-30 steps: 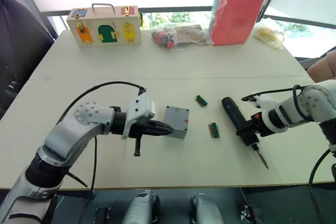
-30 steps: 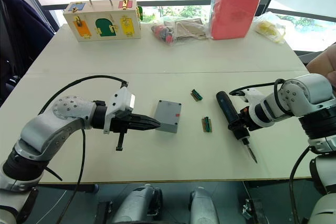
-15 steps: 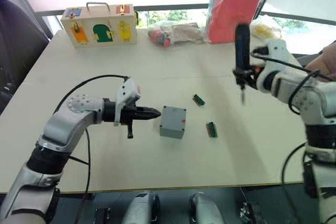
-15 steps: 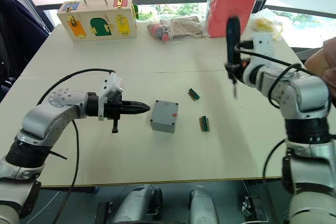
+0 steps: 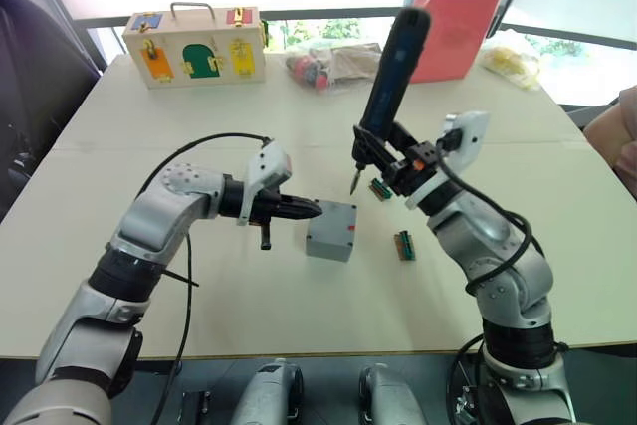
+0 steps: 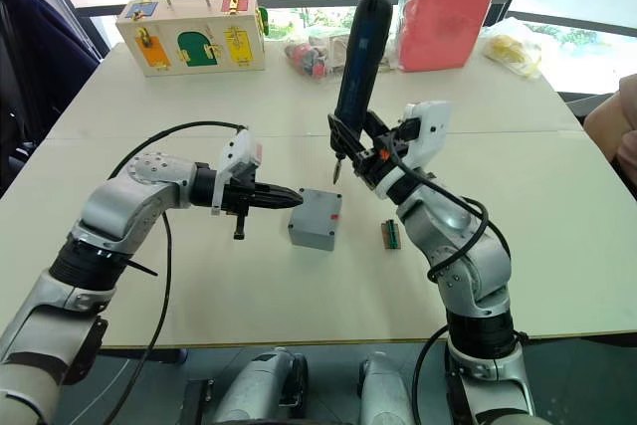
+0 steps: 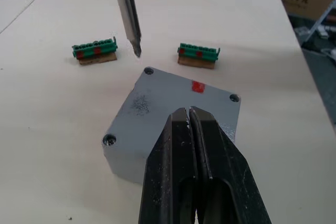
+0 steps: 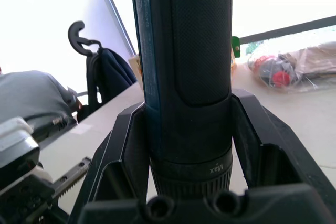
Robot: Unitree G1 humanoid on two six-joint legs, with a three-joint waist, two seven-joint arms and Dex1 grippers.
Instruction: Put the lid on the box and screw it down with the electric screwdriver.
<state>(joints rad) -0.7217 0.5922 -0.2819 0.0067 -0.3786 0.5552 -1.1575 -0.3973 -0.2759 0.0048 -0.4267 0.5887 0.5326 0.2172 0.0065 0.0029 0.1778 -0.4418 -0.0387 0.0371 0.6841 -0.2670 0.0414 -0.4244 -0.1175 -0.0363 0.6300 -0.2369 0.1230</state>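
The right end effector (image 6: 370, 159), clamped on the electric screwdriver (image 6: 353, 55), holds the tool nearly upright with its bit poised just above the far corner of the box (image 5: 331, 231), which sits mid-tabletop (image 5: 199, 296) with the lid (image 7: 173, 109) already seated. The left end effector (image 7: 190, 129), fingers pressed together, moves its tip in the air above the lid's left side, not yet bracing it. The screwing step looks about to begin: the bit must drop squarely into a corner screw (image 7: 149, 70).
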